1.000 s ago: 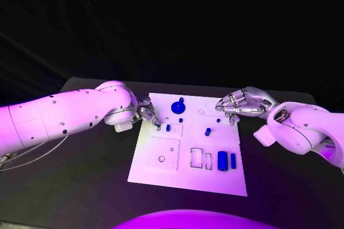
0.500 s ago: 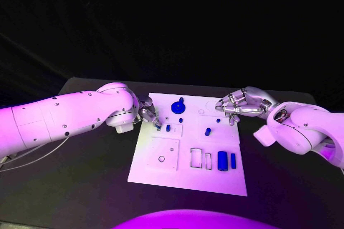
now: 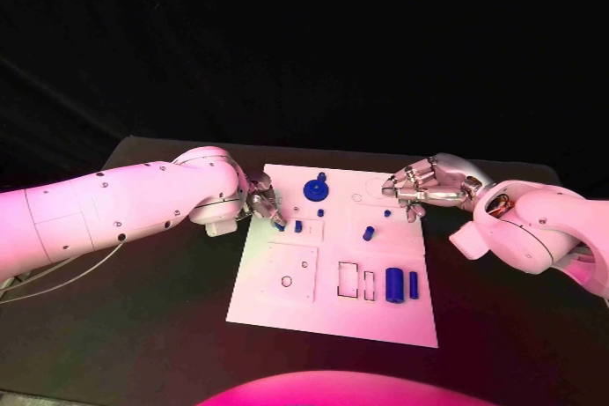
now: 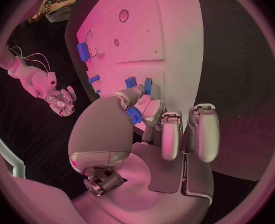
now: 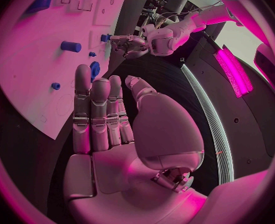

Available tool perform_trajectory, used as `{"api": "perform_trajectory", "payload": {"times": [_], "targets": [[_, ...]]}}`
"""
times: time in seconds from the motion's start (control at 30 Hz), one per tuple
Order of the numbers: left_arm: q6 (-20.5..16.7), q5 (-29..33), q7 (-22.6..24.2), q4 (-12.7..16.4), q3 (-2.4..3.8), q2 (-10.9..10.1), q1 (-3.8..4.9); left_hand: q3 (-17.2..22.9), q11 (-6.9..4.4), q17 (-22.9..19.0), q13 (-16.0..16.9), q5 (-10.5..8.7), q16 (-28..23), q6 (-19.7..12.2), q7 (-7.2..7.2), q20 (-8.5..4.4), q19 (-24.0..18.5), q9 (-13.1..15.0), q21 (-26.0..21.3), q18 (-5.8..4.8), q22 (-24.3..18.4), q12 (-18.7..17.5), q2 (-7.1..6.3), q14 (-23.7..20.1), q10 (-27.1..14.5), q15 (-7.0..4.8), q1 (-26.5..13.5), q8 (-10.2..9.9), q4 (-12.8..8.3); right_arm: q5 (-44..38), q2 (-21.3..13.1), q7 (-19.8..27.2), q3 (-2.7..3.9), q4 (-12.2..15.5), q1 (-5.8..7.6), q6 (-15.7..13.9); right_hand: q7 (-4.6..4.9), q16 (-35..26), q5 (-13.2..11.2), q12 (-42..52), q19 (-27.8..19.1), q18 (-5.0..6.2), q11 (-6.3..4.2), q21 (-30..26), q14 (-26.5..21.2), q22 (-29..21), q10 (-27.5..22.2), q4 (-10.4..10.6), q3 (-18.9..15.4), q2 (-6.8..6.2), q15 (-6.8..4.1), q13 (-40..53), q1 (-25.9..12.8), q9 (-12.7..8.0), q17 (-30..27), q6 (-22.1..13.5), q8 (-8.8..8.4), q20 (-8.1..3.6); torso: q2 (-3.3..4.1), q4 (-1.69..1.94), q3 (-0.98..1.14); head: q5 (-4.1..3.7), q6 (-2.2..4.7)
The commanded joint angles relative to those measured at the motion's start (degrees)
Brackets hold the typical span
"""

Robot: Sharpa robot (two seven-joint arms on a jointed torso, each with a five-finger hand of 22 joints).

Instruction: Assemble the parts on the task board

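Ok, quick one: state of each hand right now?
Left hand: pinching a small blue part at the task board.
Right hand: open, holding nothing.

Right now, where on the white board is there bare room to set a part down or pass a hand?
The task board is bare along its near edge, below the long blue parts and the rectangular outlines. It is crowded at the far end, where the left hand works by the small blue pieces, the round blue part stands, and the right hand hovers.

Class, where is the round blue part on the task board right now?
In the head view, the round blue part sits near the task board's far edge, between the two hands.
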Motion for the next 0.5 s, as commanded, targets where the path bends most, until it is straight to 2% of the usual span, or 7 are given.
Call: {"api": "perform_trajectory", "payload": {"times": [0.03,0.5], "targets": [[1.64,-0.26,-0.65,0.02,0.01,0.11,-0.02,4.45,0.00,15.09,0.06,0.31,0.32,0.19,-0.41,-0.42,2.75,0.09,-0.22,-0.52,7.60,0.33,0.48,5.93,0.43,-0.46,-0.03,0.22,-4.08,0.02,0.05,0.24,0.01,0.11,-0.05,1.13,-0.05,-0.05,0.32,0.29,-0.32,0.25,0.02,0.28,-0.35,0.05,-0.57,0.26,-0.02,0.59,-0.14,0.05,0.15,0.05,0.03,-0.41,0.20,-0.08,-0.01,0.00,-0.02,0.01,-0.03],[2.04,-0.26,-1.13,0.06,0.00,-0.03,-0.04,4.49,0.00,15.09,-0.01,0.31,0.32,0.19,-0.40,-0.43,2.69,0.09,-0.29,-0.50,7.48,0.26,0.49,5.93,0.40,-0.46,-0.08,0.23,-4.08,0.03,0.03,0.13,0.01,0.15,-0.05,1.46,-0.04,-0.21,0.34,0.30,-0.34,0.25,0.03,0.30,-0.41,0.08,-0.58,0.31,-0.03,0.61,-0.13,0.08,0.10,0.09,-0.09,-0.44,0.22,-0.08,0.00,0.01,-0.05,-0.07,0.00]]}}
